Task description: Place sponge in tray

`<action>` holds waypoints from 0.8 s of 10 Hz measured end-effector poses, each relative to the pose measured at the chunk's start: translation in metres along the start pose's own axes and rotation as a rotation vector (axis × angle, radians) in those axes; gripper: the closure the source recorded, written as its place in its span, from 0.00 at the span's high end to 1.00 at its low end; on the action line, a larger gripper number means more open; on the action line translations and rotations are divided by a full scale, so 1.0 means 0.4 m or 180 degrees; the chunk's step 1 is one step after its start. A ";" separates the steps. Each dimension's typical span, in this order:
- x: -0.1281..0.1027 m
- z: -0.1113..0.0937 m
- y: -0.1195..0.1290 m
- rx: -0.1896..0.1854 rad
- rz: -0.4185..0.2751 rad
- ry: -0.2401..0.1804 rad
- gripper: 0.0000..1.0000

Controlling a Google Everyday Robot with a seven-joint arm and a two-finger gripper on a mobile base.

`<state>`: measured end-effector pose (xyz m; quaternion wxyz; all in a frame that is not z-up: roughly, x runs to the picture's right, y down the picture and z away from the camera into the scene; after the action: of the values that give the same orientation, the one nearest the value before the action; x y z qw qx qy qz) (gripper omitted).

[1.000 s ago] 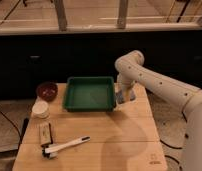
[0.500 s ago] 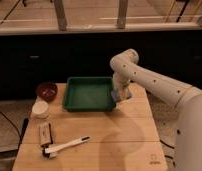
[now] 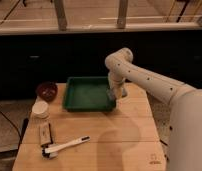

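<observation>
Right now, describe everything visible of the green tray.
The tray is a shallow, square, dark-green, plastic-looking dish with a raised rim, lying flat at the back edge of the wooden table. Its floor looks bare. The gripper, shut on the blue-grey sponge, hangs over its right rim; contact cannot be told.

Your robot's white, jointed arm (image 3: 154, 85) extends from its bulky white body (image 3: 190, 131) at the lower right, sloping up and to the left to a rounded joint (image 3: 120, 59), the highest part of the arm. From that joint the wrist section (image 3: 115, 77) turns straight down. Your two-finger gripper (image 3: 114, 94) hangs below the wrist, pointing downward, at the right-hand rim of the shallow dark-green plastic tray (image 3: 89, 106). You have its fingers closed, pinching a small blue-grey rectangular sponge (image 3: 112, 95) between them. Whether the gripper touches the rim cannot be told.
</observation>
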<state>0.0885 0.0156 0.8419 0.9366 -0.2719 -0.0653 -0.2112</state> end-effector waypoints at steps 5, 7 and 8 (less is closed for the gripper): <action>-0.042 -0.001 -0.045 0.0065 -0.0138 -0.0009 0.00; -0.069 0.000 -0.067 0.0085 -0.0189 -0.0027 0.00; -0.068 -0.001 -0.071 0.0099 -0.0207 -0.0021 0.00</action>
<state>0.0515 0.0034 0.8488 0.9331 -0.2558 -0.0804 -0.2396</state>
